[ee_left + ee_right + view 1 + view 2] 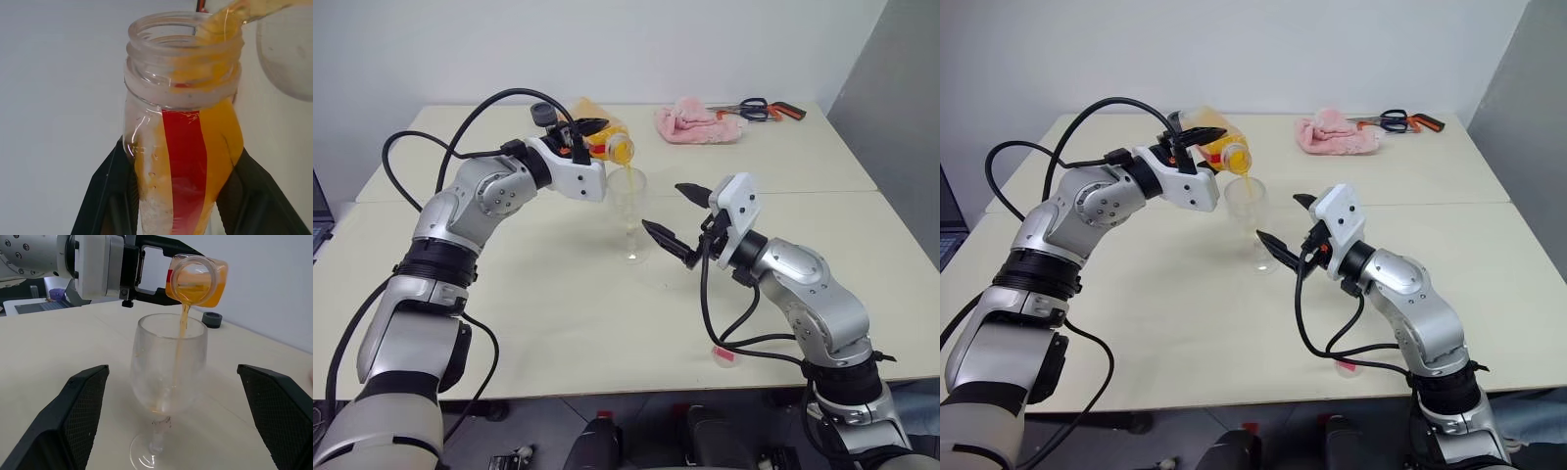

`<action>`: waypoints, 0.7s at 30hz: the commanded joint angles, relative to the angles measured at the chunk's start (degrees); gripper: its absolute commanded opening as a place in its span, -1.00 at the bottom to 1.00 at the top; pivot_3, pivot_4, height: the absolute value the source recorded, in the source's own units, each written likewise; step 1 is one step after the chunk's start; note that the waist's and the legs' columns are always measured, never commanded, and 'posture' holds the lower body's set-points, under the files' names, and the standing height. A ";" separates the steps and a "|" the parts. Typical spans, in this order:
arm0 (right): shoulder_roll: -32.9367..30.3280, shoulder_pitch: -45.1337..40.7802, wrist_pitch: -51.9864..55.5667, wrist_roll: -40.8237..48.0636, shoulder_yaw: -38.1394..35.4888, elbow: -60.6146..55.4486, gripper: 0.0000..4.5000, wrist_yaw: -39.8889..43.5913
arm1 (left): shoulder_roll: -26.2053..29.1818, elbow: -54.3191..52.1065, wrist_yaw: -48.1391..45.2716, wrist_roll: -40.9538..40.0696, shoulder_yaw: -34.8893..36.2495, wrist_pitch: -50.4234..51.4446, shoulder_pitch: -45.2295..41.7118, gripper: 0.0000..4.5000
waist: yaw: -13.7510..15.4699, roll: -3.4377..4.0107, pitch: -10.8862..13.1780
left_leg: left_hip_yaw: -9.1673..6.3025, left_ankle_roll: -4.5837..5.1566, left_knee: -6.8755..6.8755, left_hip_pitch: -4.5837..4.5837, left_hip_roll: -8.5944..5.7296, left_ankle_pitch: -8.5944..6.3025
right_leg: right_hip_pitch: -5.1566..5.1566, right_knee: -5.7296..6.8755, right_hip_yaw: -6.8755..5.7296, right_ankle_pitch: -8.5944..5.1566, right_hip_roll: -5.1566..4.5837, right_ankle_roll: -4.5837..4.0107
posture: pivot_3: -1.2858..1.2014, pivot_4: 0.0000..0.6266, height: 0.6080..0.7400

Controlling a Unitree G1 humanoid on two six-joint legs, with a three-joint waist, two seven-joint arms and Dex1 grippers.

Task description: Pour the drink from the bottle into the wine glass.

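My left gripper point(584, 138) is shut on the bottle point(607, 143), a clear plastic one with a red label strip point(183, 156). It holds the bottle tipped over, mouth down. A thin orange stream of the drink point(183, 323) runs from the mouth into the wine glass point(631, 211). The glass stands upright on the table, with a little liquid low in its bowl point(164, 406). My right gripper point(662, 206) is open just right of the glass. Its black fingers point(80, 406) stand on either side of the glass, apart from it.
A pink cloth point(697, 122) and scissors point(764, 108) lie at the table's far right. A grey cap point(212, 319) rests on the table beyond the glass. A small pink-red item point(725, 354) lies near the front edge under my right arm.
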 commanded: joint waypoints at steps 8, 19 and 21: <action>0.26 -0.15 -0.64 -0.52 -0.10 -1.45 1.00 -0.29 | 1.36 -1.41 2.54 0.99 0.79 -1.36 -3.12 -0.27 | -0.01 0.00 0.00 | 0.01 0.00 0.00 0.00 0.00 0.00 | 0.00 0.00 0.00 0.00 0.00 0.00 | 0.03 -0.52 1.00; 0.00 0.18 -0.72 -0.36 -0.33 -1.16 1.00 0.13 | 1.71 -0.42 3.48 1.72 0.81 -1.87 -3.82 -0.27 | -0.03 0.00 0.00 | 0.09 0.00 0.01 0.00 0.00 0.00 | 0.00 0.02 0.00 0.00 0.00 0.00 | 0.03 -0.52 1.00; -0.11 0.36 -0.81 -0.22 -0.30 -1.19 1.00 0.45 | 1.84 -0.17 3.72 1.90 0.65 -2.13 -4.06 -0.27 | -0.03 0.00 0.00 | 0.09 0.00 0.01 0.00 0.00 0.00 | 0.00 0.02 0.00 0.00 0.00 0.00 | 0.03 -0.52 1.00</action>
